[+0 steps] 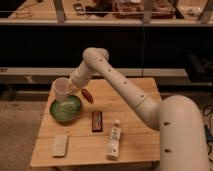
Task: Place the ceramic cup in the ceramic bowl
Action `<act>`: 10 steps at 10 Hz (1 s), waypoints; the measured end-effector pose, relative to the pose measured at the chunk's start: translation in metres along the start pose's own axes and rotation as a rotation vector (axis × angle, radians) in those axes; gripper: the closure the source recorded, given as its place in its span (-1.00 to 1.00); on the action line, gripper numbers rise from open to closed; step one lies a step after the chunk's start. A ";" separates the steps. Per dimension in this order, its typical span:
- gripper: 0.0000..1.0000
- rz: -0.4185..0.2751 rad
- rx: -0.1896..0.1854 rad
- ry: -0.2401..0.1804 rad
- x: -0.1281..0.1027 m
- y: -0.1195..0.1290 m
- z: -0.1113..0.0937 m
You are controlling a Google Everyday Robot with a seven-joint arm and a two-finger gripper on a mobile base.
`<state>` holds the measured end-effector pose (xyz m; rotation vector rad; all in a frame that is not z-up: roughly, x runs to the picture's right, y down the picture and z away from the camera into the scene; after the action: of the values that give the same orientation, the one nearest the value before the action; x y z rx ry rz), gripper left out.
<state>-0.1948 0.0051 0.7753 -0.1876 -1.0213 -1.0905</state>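
Cup: ceramic cup [61, 89] is hanging tilted in the air, above the far-left rim of the bowl, over the table's left edge.
Gripper: gripper [71, 88] is clamping the ceramic cup from its right side.
Bowl: ceramic bowl [65, 109] is sitting near the left edge of the wooden table [135, 100].
Others: dark bar [96, 121] and white bottle [114, 140] are lying mid-table; pale block [60, 145] is lying by the near-left corner.

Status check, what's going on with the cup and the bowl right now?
Gripper shut on the cup, above the bowl's far-left rim. Bowl on the table, nothing in it. Nothing between them.
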 end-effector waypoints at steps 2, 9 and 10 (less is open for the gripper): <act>1.00 -0.043 -0.045 -0.035 -0.004 -0.011 0.023; 0.96 0.031 -0.159 -0.084 0.003 0.031 0.042; 0.81 0.045 -0.180 -0.075 0.005 0.037 0.041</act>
<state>-0.1889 0.0441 0.8145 -0.3977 -0.9812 -1.1414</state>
